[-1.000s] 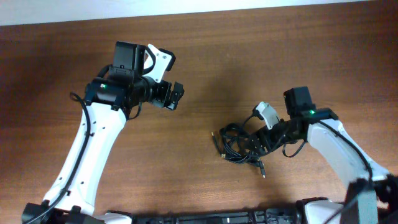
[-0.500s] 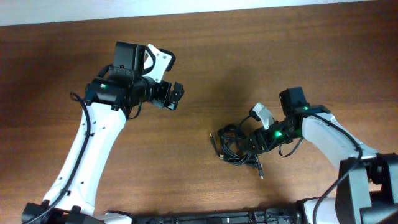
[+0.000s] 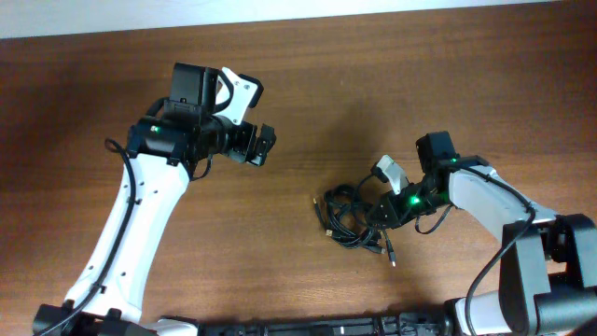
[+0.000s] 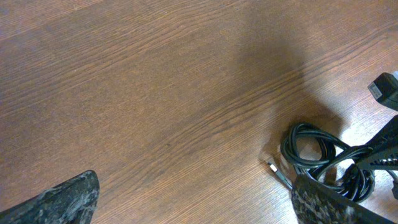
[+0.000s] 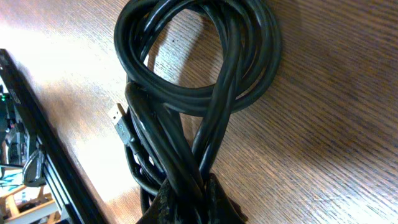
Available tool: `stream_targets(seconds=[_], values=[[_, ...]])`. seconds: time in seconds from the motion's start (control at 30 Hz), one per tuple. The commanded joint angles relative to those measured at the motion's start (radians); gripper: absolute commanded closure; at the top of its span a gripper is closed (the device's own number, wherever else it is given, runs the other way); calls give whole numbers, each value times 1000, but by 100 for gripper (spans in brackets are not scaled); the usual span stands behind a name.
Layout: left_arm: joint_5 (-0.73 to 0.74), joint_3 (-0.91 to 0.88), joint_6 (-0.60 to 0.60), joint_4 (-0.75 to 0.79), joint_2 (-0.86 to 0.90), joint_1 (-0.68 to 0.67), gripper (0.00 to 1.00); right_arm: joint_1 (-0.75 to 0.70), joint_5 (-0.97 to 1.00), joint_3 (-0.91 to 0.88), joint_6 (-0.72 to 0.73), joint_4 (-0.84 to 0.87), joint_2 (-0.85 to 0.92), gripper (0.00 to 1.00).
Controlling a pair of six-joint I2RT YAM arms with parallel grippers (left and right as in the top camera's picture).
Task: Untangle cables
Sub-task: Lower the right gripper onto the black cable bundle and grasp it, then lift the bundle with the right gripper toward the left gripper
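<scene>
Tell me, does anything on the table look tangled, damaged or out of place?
Only the black cable bundle: its loops cross and wrap one another in a tangle, and a USB plug sticks out. The right gripper pinches several strands. No damage shows.

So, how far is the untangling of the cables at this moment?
Done: nothing that shows. The black cable bundle lies as one knot of crossed loops, with no cable laid apart. In hand: the right gripper has its jaws shut on several strands of it. The left gripper hangs over the table, jaws open, away from the bundle. Left: nearly all of the separating.
</scene>
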Motion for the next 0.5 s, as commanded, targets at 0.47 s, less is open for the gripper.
stream_targets(seconds=[0.47], values=[[330, 37, 6, 22, 7, -1, 1, 6, -214, 231, -42, 34, -284, 96]])
